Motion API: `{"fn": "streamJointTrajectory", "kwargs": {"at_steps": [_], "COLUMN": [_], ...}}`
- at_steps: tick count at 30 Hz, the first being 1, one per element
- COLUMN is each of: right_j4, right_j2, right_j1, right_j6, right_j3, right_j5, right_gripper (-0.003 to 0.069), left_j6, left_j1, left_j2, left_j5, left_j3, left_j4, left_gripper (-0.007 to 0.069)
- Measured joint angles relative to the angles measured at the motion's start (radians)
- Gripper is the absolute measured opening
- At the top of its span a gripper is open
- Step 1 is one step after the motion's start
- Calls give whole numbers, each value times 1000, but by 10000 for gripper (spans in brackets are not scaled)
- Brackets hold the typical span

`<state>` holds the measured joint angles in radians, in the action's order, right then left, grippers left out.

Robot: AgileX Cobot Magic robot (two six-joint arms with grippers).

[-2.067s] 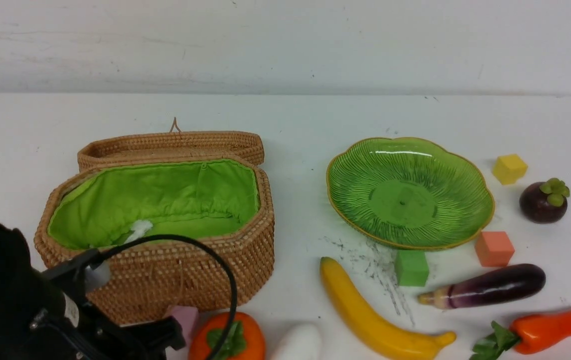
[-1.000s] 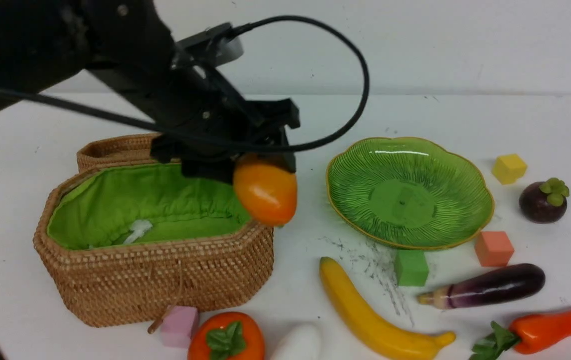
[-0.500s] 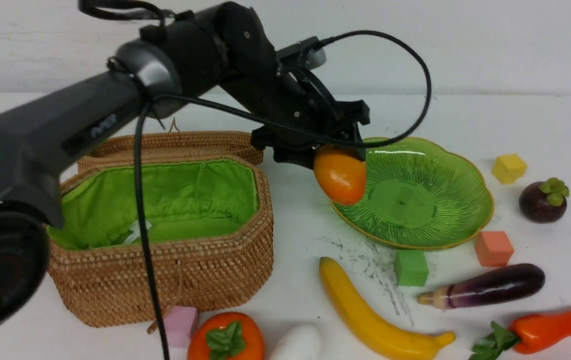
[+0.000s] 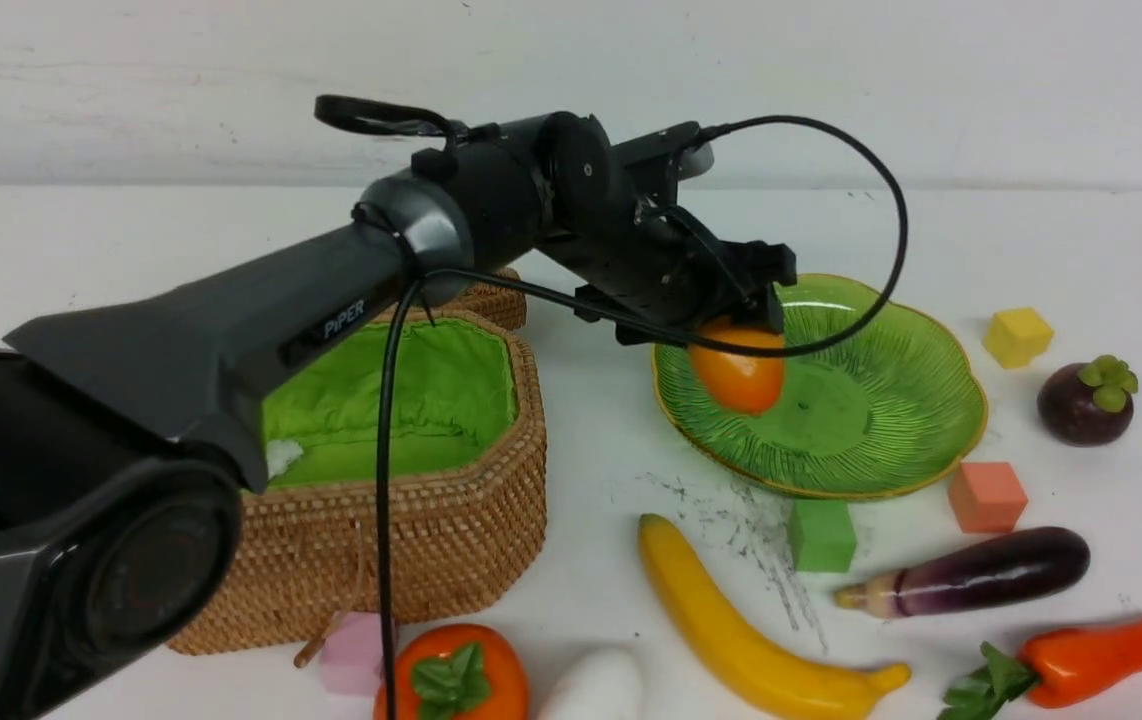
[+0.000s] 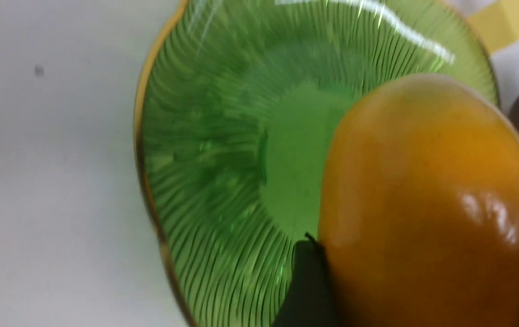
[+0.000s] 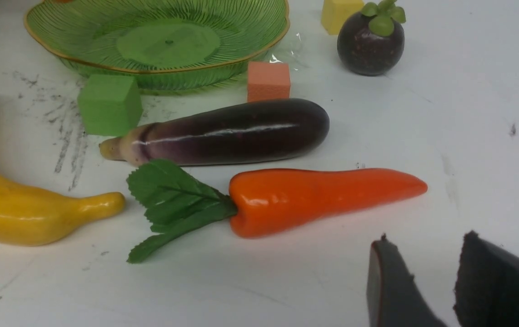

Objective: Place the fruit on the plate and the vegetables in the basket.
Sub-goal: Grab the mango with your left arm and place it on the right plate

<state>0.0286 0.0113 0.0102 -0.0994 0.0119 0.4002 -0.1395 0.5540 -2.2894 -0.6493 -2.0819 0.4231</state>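
Now our left gripper [image 4: 731,325] squeezes the one mango [image 4: 739,380], jaws wide around it, over the plate [image 4: 891,330], left of its middle. The mango's long way runs down from the jaws, and its free end points at the plate. A moment ago it hung at the plate's rim. Our right gripper [image 6: 425,254] is a little open and holds nothing.

We count four fruits: mango, banana [image 4: 731,625], persimmon [image 4: 453,680], mangosteen [image 4: 1086,405]. We count three vegetables: eggplant [image 4: 981,572], carrot [image 4: 1101,655], white vegetable [image 4: 596,690]. We also count four cubes [image 4: 821,535], one plate and one basket [image 4: 451,540].
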Motion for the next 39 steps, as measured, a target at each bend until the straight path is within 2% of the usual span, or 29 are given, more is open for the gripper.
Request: {"fn": "streamJointTrajectory", "kwargs": {"at_steps": [7,39], "right_j4": [0,1], "right_j2": [0,0], "right_j1": [0,0], "right_j6": [0,0], "right_j3": [0,0], "right_j5": [0,0], "right_gripper": [244,244], "left_j6": [0,0], "left_j1": [0,0], "left_j2": [-28,-40], "left_j5": [59,26], "left_j3": [-2,-2], "left_j4": [2,1], "left_gripper": [528,528]}}
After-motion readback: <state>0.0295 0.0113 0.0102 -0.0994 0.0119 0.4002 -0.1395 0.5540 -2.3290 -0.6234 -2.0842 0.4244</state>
